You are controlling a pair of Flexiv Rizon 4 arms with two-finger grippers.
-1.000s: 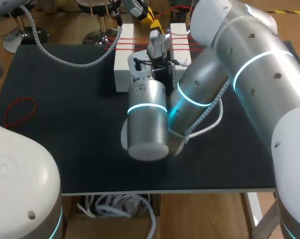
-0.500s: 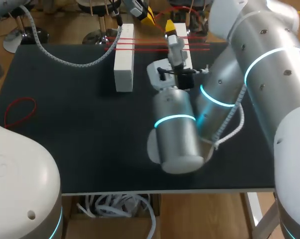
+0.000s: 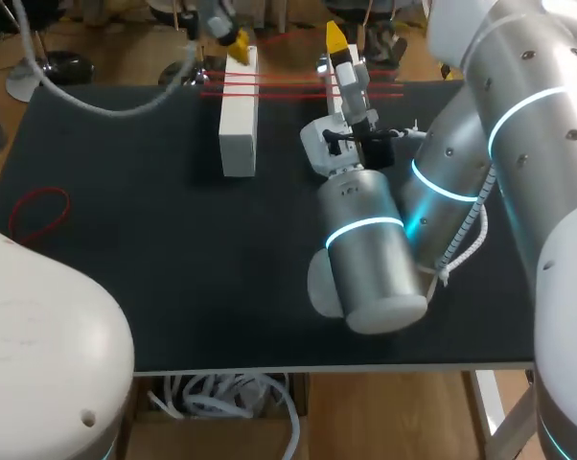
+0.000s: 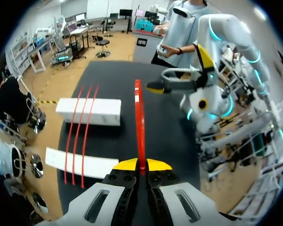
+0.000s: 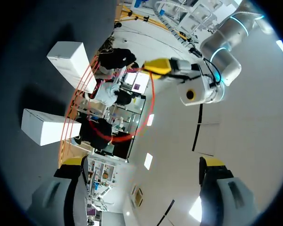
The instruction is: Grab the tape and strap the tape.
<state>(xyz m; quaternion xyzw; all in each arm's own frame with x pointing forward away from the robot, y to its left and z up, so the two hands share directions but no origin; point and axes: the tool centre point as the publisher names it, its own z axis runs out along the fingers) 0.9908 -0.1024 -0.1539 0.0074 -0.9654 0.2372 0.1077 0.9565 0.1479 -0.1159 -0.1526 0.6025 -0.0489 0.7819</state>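
Worktop (image 3: 126,287): matte black, no pattern. Block (image 4: 89,111) and second block (image 4: 80,165): plain white. Three thin bands (image 3: 279,88) across them: red, reading as parallel stripes on the white. Strap (image 4: 139,122) at the left pincer (image 4: 140,165) tips: same red. Loose loop (image 3: 37,213), left edge of the head frame: red. Left and right pincer (image 5: 142,162): bright yellow tips on black fingers. Right arm (image 3: 375,259): silver-grey shell, white joints, glowing cyan rings.

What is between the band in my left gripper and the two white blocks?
Nothing visible: the band stretches ahead of the left gripper beside both blocks; the open right gripper is near its far end.
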